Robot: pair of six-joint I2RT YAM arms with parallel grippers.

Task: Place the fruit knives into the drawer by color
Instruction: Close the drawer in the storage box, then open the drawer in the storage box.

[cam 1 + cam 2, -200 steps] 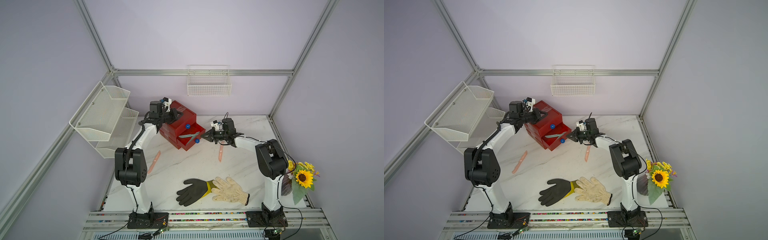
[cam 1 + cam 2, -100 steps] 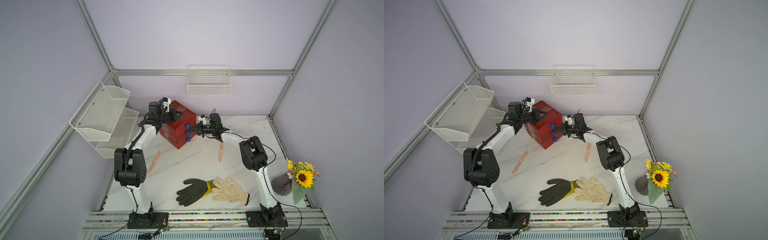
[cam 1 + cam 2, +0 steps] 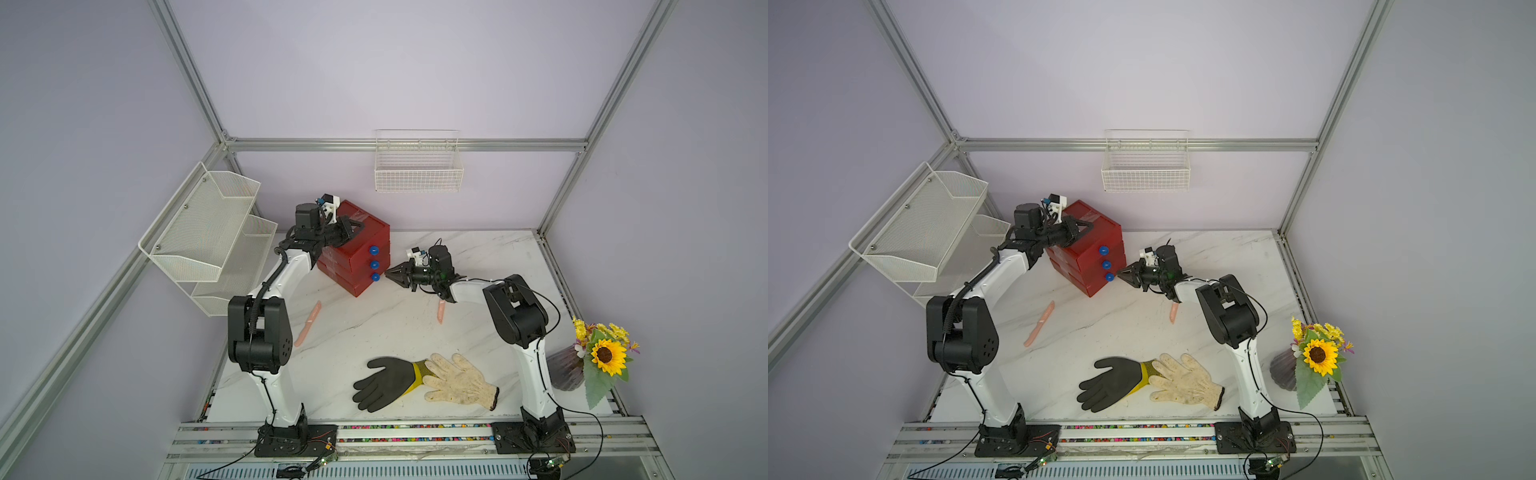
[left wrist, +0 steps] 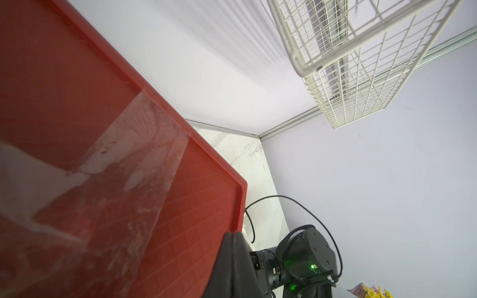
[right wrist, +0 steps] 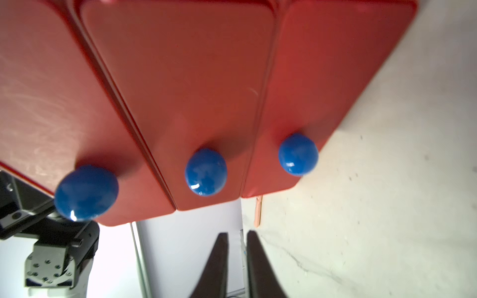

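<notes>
Right wrist view has the right gripper (image 5: 237, 255) facing the cabinet (image 5: 180, 77) front. Its jaws are a narrow slit apart, empty, and just short of the knobs (image 5: 206, 171), touching none. In a top view it sits level with the lowest knob. All drawers are flush shut. The left gripper (image 3: 352, 227) rests on the cabinet top, jaws together, apparently bracing it.

Only pink knives lie on the table (image 3: 374, 332), so the step is probably opening a drawer for them. Which drawer is meant for pink cannot be told. To do it well:
- Spread the jaws wider than the ball and centre on one knob.
- Close behind the knob's widest part.
- Pull straight out along the slide, far enough to take a knife's length.
- Keep the left gripper pressing down so the cabinet does not skid.
- Mind the knife under the right arm.

Count:
- Three drawers and three knobs.
- Two pink knives, one left of the cabinet (image 3: 307, 324) and one under the right forearm (image 3: 440, 313).
- No green or teal knives in view.
- Two gloves, black (image 3: 386, 384) and cream (image 3: 457, 380).
- One vase (image 3: 565, 370).
- One basket (image 3: 417, 166).
- One two-tier shelf (image 3: 208, 232)
</notes>
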